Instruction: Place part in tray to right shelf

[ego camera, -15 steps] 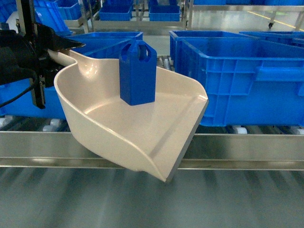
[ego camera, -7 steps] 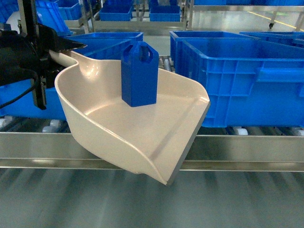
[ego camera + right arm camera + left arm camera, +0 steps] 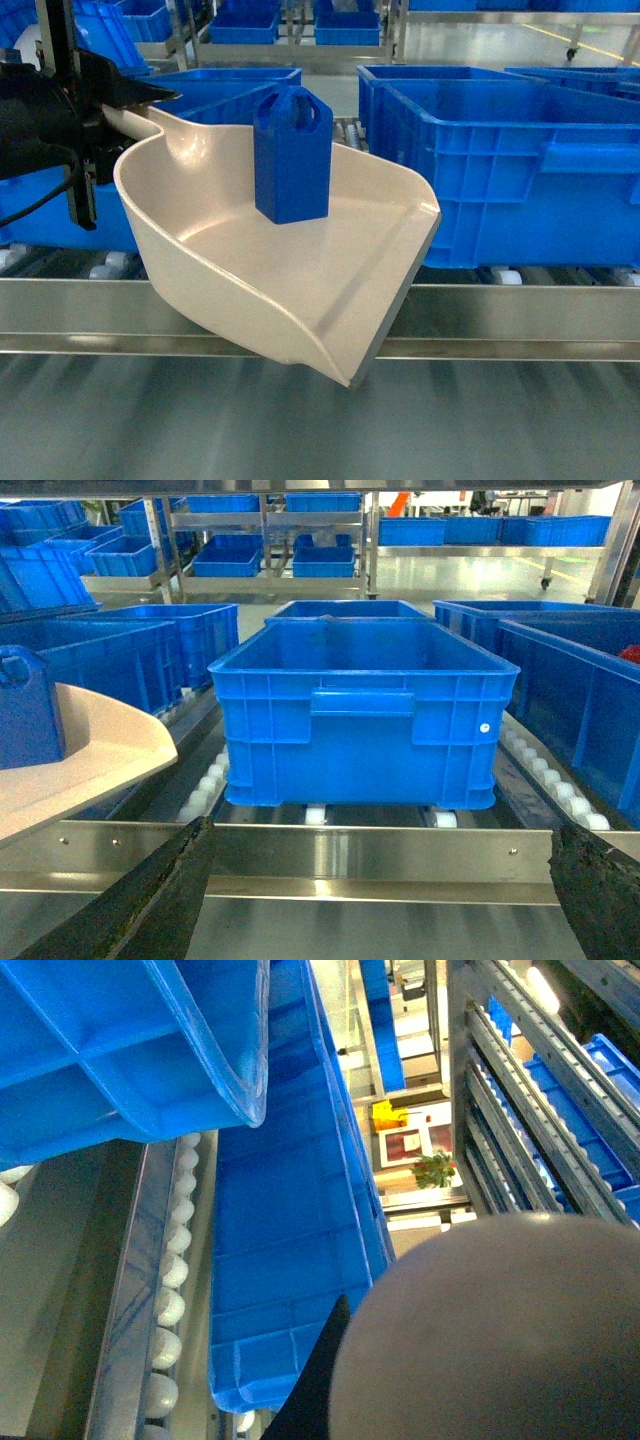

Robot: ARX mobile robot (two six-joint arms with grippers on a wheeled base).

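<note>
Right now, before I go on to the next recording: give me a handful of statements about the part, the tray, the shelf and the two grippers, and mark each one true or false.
1. The part stands upright in the tray. True.
2. The left gripper holds the tray by its stub handle. True.
3. The tray rests flat on the white rollers of the right shelf. False: it is held up, its lip jutting over the steel front rail.
4. The right gripper is clamped on the part. False: its fingers are spread wide and empty, facing a blue crate.
5. The part lies inside that blue crate. False: it is in the tray.
</note>
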